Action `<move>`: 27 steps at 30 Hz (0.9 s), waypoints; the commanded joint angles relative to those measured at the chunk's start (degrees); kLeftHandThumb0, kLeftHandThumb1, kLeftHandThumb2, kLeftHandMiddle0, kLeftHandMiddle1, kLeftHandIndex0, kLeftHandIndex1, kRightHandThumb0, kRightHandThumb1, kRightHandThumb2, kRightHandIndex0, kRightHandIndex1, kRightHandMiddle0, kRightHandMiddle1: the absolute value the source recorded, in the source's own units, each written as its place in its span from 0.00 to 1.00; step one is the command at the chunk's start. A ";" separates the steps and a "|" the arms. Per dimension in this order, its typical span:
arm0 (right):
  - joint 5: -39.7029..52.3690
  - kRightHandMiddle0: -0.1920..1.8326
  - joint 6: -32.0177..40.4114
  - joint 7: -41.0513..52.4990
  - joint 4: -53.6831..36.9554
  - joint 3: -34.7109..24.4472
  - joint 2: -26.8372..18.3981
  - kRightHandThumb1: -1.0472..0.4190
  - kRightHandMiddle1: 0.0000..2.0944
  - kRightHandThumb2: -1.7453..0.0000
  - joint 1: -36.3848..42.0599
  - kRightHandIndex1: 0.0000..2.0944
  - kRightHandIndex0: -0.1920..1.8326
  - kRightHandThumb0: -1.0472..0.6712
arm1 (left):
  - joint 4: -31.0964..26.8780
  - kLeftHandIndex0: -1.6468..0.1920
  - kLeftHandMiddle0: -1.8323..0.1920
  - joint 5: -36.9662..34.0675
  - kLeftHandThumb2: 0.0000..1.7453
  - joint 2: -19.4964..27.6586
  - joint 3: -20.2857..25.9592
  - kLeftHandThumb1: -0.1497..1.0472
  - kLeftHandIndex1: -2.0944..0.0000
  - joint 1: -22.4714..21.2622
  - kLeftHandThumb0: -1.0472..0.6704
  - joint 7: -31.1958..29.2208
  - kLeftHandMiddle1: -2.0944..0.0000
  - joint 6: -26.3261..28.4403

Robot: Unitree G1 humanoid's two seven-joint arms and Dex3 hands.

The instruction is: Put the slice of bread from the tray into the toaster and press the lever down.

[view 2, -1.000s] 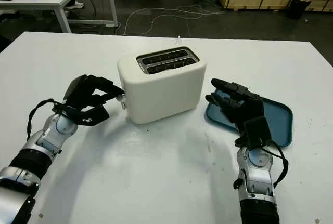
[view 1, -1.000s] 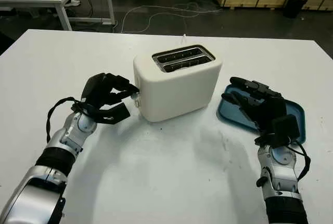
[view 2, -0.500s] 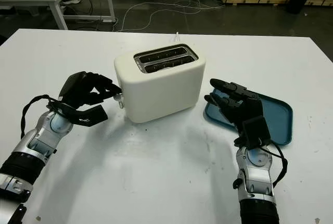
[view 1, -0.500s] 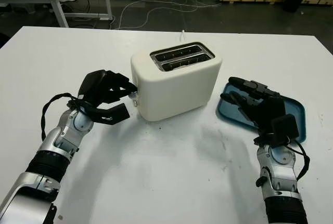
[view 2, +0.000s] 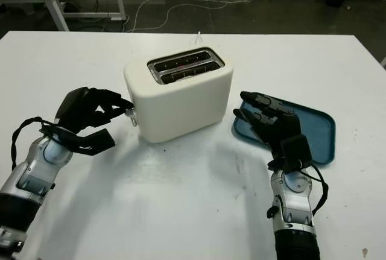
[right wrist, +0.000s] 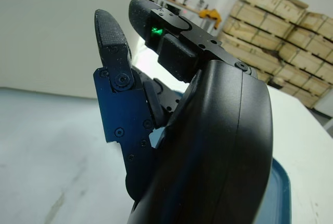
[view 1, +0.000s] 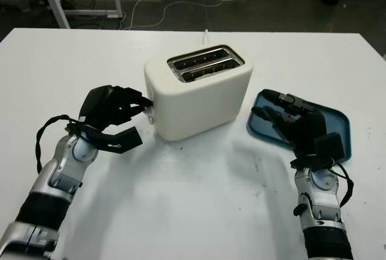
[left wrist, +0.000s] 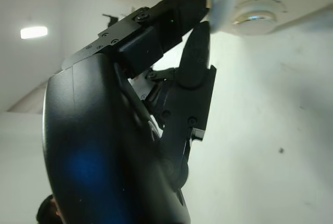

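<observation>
At the left end of the cream plastic two-slot toaster, the left robot hand has curled fingertips on the small lever; the right robot hand, open, hovers over the blue tray.

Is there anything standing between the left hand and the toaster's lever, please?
Nothing visible: the left hand is at the toaster end, its fingertips already touching the lever.

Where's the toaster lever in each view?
Left eye: lever on the toaster's left end, at the left hand's fingertips.
Right eye: lever, same end, left of centre.
Left wrist: lever at the fingertips, beside a round knob.
Right wrist: toaster wall; lever not in it.
Shared landmark: the toaster.
</observation>
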 commanded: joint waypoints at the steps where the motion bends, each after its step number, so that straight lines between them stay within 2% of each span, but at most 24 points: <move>1: 1.03 0.58 1.07 0.04 0.26 0.05 0.46 0.10 0.00 1.00 -1.49 0.00 0.64 0.30 | -5.23 0.28 0.52 -1.99 0.06 -0.92 1.82 0.89 0.96 2.52 0.45 -0.66 0.36 -0.47; 6: 0.48 0.58 0.41 -0.46 1.17 -0.44 0.05 0.11 0.00 1.00 -2.80 0.00 0.64 0.29 | -12.07 0.30 0.56 -3.40 0.04 -2.06 6.84 0.89 0.96 9.08 0.46 0.45 0.35 0.21; 11: 1.75 0.58 -1.36 0.41 3.04 -1.92 -0.53 0.12 0.00 1.00 -4.17 0.00 0.64 0.28 | -16.05 0.33 0.59 -3.12 0.03 -5.82 9.99 0.89 0.98 12.94 0.43 2.86 0.32 1.97; 13: 1.60 0.58 -2.05 0.70 3.56 -2.27 -1.07 0.12 0.00 1.00 -4.57 0.00 0.64 0.29 | -17.70 0.35 0.59 -2.90 0.03 -7.16 10.72 0.89 0.99 14.08 0.41 3.09 0.36 3.83; 19: -0.51 0.56 0.29 0.16 2.73 -2.09 -3.55 0.13 0.00 1.00 -4.98 0.00 0.59 0.28 | -19.99 0.37 0.57 -1.64 0.01 -8.99 11.15 0.89 1.00 15.89 0.38 2.88 0.45 7.61; 24: -2.06 0.53 3.70 1.53 2.65 -1.32 -6.97 0.15 0.00 1.00 -5.92 0.00 0.58 0.28 | -19.78 0.38 0.58 -2.09 0.01 -8.26 10.95 0.89 1.00 15.28 0.36 0.86 0.44 10.17; 27: -3.72 0.53 5.00 2.29 3.39 -0.68 -9.40 0.15 0.00 1.00 -7.12 0.00 0.58 0.27 | -19.61 0.38 0.60 -4.30 0.00 -7.29 11.19 0.88 1.00 14.48 0.34 -1.76 0.41 9.31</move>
